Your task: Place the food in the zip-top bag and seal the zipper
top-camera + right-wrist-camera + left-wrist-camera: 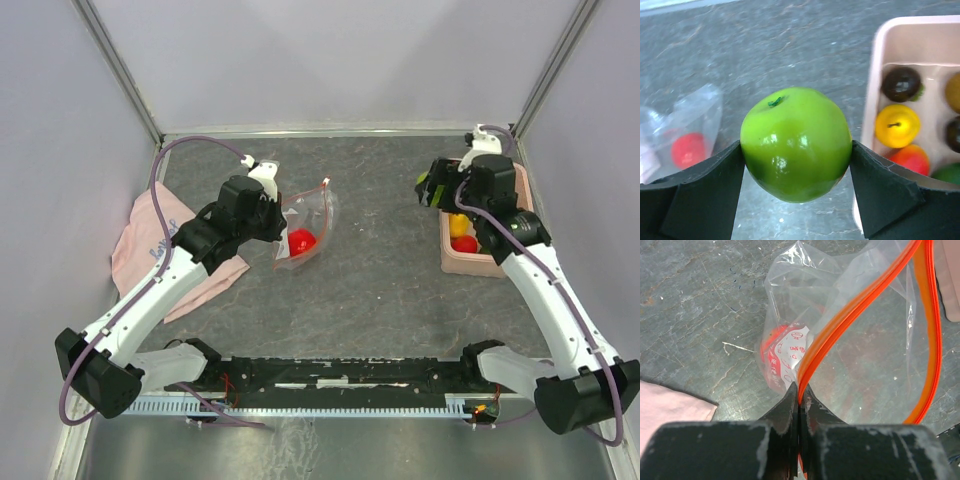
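The clear zip-top bag (pixel 308 222) lies mid-table with its mouth held open. One red food piece (pixel 302 241) sits inside it, also showing through the plastic in the left wrist view (pixel 774 357). My left gripper (pixel 274 216) is shut on the red-orange zipper (pixel 840 325), pinching the strip partway along the left side of the mouth (pixel 799 390). My right gripper (pixel 428 190) hovers by the pink bin's left side, shut on a glossy green apple (pixel 796 142) between its fingers. In the right wrist view the bag (pixel 690 125) lies off to the left.
The pink bin (pixel 470 262) at the right holds several more food pieces, among them a yellow one (pixel 897 125), a dark one (pixel 901 83) and an orange-red one (pixel 907 159). A pink cloth (pixel 150 240) lies under the left arm. Grey walls enclose the table.
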{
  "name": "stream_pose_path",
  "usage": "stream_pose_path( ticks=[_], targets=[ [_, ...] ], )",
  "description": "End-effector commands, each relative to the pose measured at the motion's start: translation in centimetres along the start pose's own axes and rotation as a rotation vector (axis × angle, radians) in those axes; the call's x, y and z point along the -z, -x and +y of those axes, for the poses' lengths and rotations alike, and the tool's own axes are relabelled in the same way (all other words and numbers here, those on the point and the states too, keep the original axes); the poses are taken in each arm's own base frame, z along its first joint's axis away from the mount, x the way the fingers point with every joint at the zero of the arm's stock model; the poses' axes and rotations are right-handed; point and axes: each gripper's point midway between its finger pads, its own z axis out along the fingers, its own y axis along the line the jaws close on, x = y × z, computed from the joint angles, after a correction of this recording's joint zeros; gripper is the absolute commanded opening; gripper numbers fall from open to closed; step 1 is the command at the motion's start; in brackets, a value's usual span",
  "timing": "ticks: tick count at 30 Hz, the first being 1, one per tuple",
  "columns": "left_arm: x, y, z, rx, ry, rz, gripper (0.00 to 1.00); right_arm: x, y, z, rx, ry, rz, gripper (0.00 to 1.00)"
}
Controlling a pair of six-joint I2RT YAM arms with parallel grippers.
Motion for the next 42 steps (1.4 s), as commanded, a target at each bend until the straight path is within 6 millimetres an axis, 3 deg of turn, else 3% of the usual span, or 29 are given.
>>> stream_pose_path(
  ticks=[1,7,18,25,33,42],
  targets=[
    [0.9,1.8,-0.4,-0.037,-0.032,-0.064,0.03,1.8,1.2,5.5,0.040,0.183,-0.055,0.61],
    [0.8,1.6,-0.4,-0.035,-0.032,-0.060,0.03,3.5,0.8,11.0,0.134,0.353,-0.083,0.61],
    [0.6,1.4,-0.6,-0.035,-0.039,-0.050,0.03,8.5,-0.5,22.5,0.403,0.742,-0.169,0.64],
    [0.5,1.3,-0.6,-0.035,-0.044,-0.045,0.03,9.1,-2.5,27.8,0.498,0.905,-0.176,0.65],
    [0.5,1.3,-0.7,-0.035,-0.047,-0.045,0.03,6.6,-4.7,29.8,0.524,0.907,-0.142,0.67],
    [0.7,1.4,-0.8,-0.035,-0.052,-0.051,0.03,1.7,-6.5,28.0,0.566,0.717,-0.118,0.71]
  ],
)
